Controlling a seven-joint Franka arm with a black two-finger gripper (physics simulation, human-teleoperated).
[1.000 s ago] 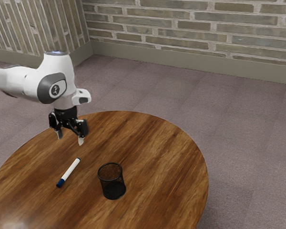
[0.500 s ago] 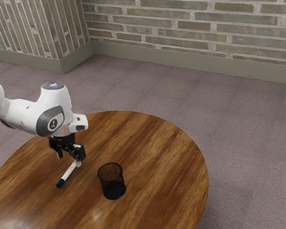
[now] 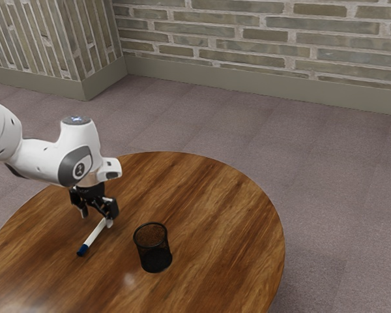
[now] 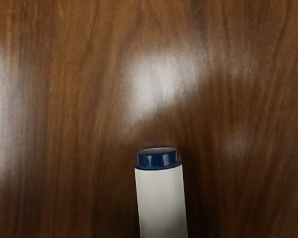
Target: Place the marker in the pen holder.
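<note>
Exterior view: the fingers (image 3: 109, 222) stand apart, one hiding the marker's (image 3: 94, 235) far end.

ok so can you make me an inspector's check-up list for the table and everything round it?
Surface: round, brown wooden table, shiny in spots.
Job's things: long, white, blue-capped marker lying on it, outside the round, black mesh pen holder, which stands upright.
Clutter: nothing seen.
Gripper: black two-finger gripper, open, low by one marker end.
Cables: nothing seen.
Surroundings: grey-tan brick wall, flat greyish-purple carpet.
</note>
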